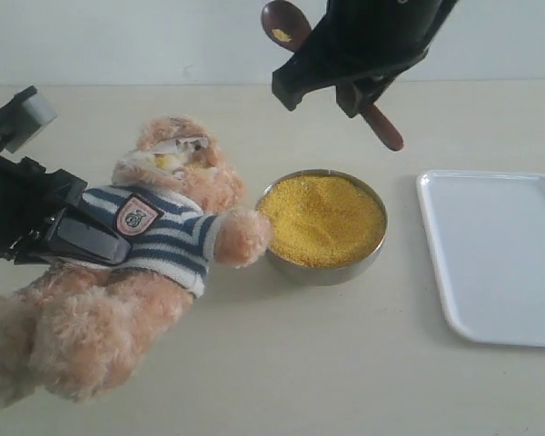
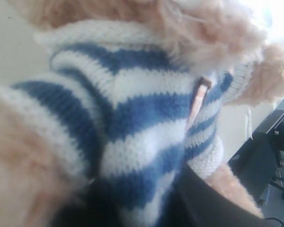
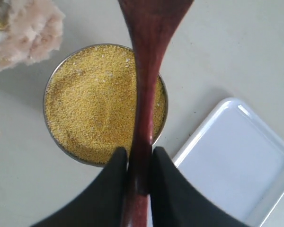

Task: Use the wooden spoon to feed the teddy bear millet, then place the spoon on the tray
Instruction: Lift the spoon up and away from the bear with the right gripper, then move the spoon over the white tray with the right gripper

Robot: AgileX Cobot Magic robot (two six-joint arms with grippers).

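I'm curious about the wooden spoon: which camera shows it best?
Exterior view: the wooden spoon shows its bowl, holding some millet, and handle end. Right wrist view shows mostly its handle; left wrist view, none.

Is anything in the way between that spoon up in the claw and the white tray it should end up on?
Nothing visible. The wooden spoon hangs in the right claw above the millet; the tray lies beside it, apart, with only bare table between.
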